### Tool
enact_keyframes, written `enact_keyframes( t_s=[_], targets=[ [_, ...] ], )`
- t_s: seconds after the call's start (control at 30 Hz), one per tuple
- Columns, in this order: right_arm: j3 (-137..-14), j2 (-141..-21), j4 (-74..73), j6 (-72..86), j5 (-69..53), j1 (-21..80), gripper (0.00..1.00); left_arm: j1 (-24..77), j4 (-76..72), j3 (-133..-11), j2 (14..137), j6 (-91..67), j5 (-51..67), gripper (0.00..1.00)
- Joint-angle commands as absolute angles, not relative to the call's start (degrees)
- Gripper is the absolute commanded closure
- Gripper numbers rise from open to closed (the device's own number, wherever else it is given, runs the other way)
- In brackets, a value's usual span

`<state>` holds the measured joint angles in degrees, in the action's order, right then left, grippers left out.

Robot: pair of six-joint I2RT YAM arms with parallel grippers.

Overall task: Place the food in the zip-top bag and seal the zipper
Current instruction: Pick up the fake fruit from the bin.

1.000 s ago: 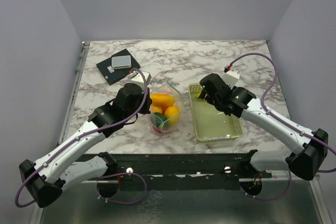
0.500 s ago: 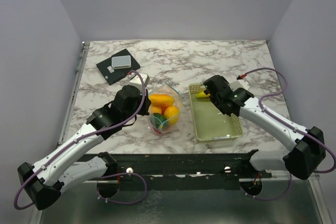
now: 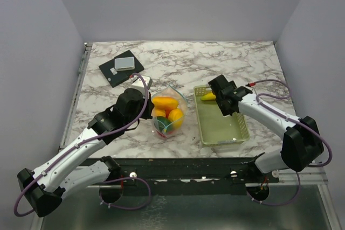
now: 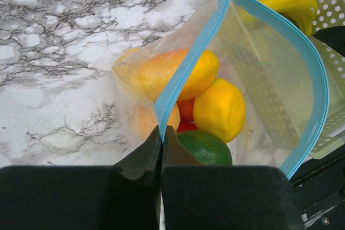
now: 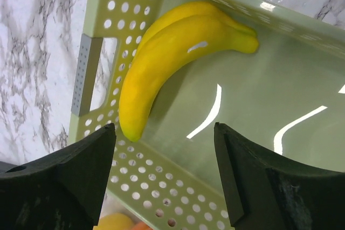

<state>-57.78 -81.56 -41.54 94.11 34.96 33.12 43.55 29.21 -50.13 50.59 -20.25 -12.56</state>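
Left claw pinched shut on bag rim, propping the mouth wide for loading. Right claw open, last banana just ahead of it in basket, ready to grab.

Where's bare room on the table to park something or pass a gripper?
Free: the far table behind the bag and basket, right of the black pad; also the basket's near floor. Crowded: mid-table, where the left gripper pinches the bag and the right gripper hangs open over the banana.
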Motion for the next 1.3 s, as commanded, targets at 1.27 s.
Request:
enact_keyframes(
  t_s=[1.27],
  targets=[
    [-59.6,-94.3,-34.5,108.0,29.2,24.3,0.46,42.1,28.4,-49.0,50.8,-19.1,-12.1,1.00]
  ],
)
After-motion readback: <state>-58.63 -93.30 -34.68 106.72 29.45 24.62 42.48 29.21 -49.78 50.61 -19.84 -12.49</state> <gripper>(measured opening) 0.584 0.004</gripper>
